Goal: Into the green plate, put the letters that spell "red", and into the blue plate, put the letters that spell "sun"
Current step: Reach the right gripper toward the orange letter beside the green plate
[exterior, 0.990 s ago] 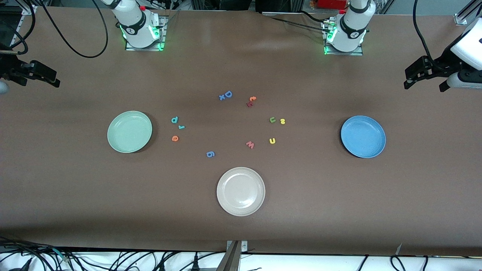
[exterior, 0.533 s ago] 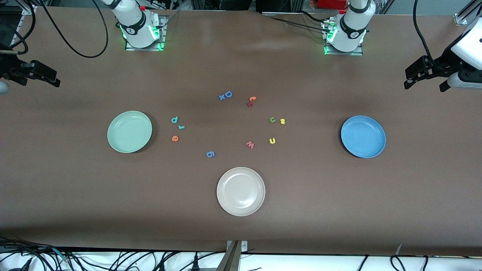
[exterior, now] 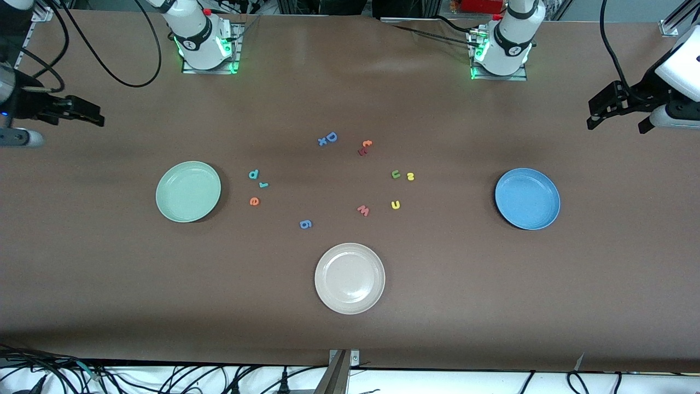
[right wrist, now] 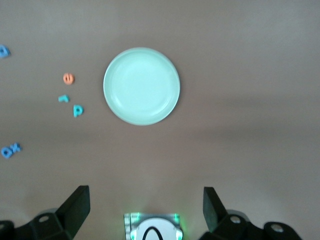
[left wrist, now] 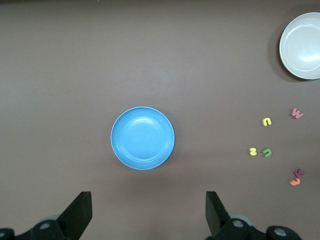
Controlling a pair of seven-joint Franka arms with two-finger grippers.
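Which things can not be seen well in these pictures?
- Right gripper: front view, arm cut off by the edge.
- Left gripper: left wrist view, base cut off; jaws open.
- Red letter under the orange "t": too small to read.
- Blue letters: right wrist view, blurred.

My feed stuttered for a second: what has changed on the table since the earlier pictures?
Only the right gripper moved: it swung in from the table's edge toward the middle, jaws open, holding nothing. The left gripper waits open at its end. The letters, green plate, blue plate and beige plate stayed put.
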